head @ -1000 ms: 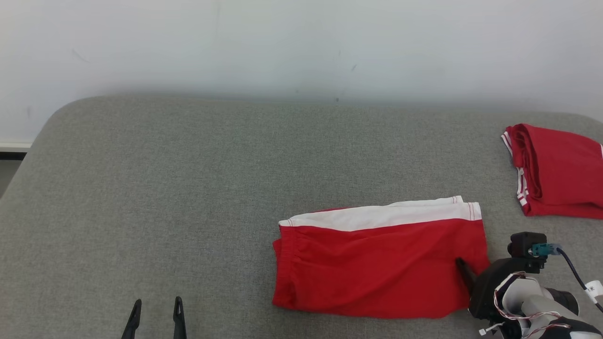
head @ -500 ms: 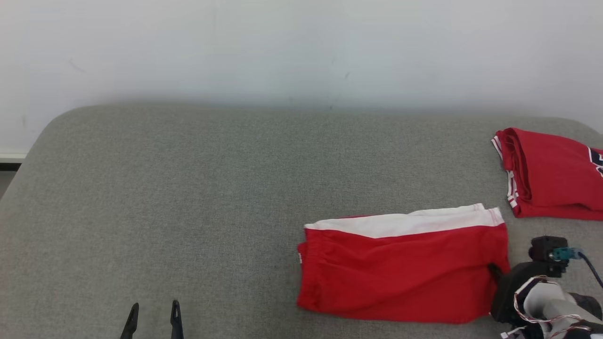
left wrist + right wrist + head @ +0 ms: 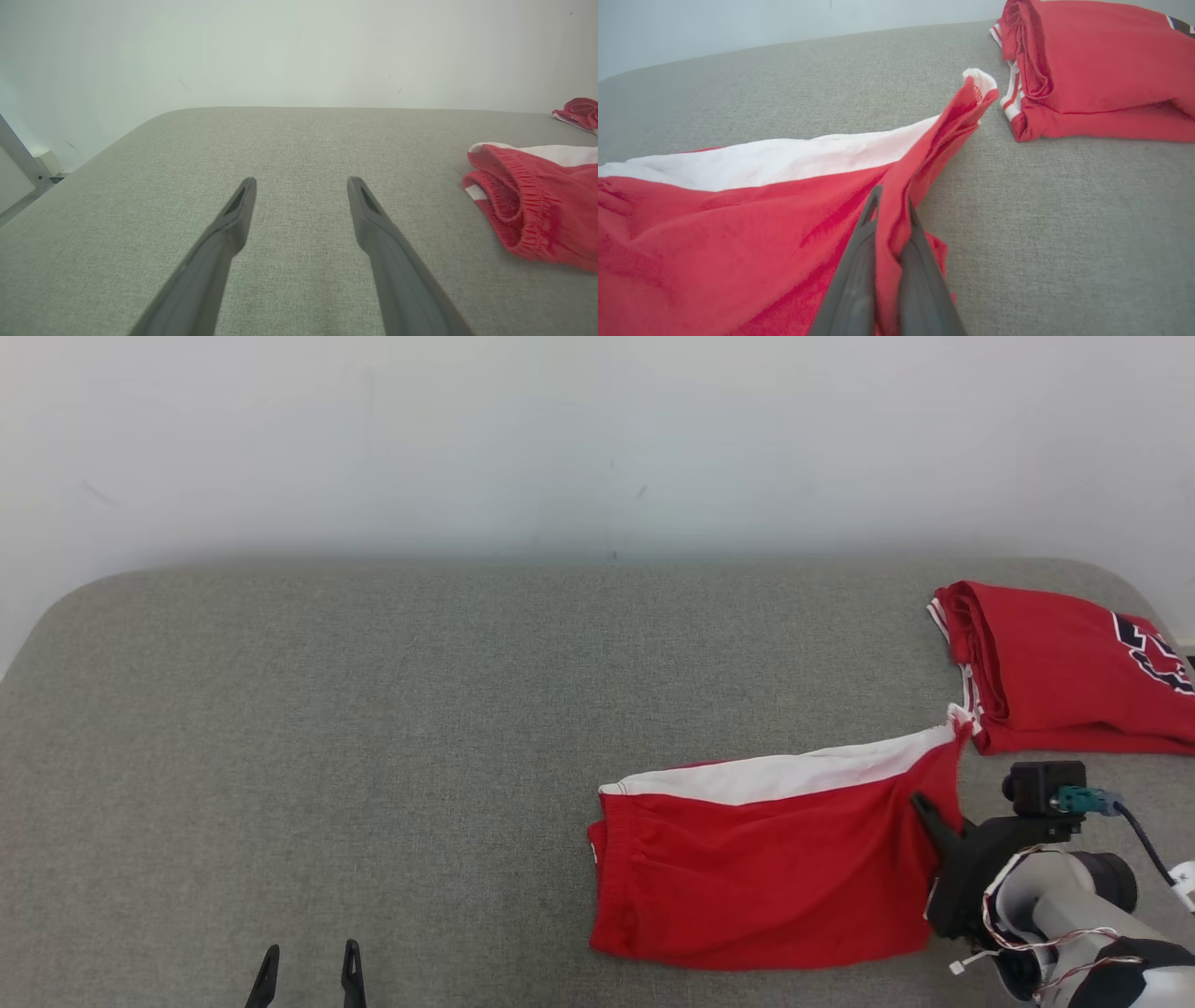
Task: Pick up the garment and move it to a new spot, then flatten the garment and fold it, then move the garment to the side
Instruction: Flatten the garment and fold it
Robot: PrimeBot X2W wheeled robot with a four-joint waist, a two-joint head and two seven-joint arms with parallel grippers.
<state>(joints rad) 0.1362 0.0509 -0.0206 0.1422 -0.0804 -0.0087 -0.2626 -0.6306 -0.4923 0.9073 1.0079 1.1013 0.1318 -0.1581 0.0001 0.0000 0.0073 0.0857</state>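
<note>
Right hand [image 3: 921, 803] went from apart to clamped on the right edge of the red garment [image 3: 766, 868]; that edge is now pulled up into a ridge and no longer lies flat. Head camera also shifted, so the framing change is not object motion.

Right wrist view: both fingers [image 3: 859, 261] pinch 1 fold of red cloth between them, and the ridge runs to a white-tipped corner [image 3: 980, 78].

The garment lies on the right half of the grey table [image 3: 373, 756], with its white band [image 3: 794, 770] on the far side and its elastic waistband [image 3: 607, 859] at the left. Its lifted corner sits just beside a 2nd garment, a folded red piece [image 3: 1046, 672] at the far right with white edge stripes. A dark navy and white print [image 3: 1153, 653] on that piece is cut off and not readable.

Left hand [image 3: 311, 952] is low at the near edge, its 2 fingers spread apart and holding nothing, well apart from the garment.
</note>
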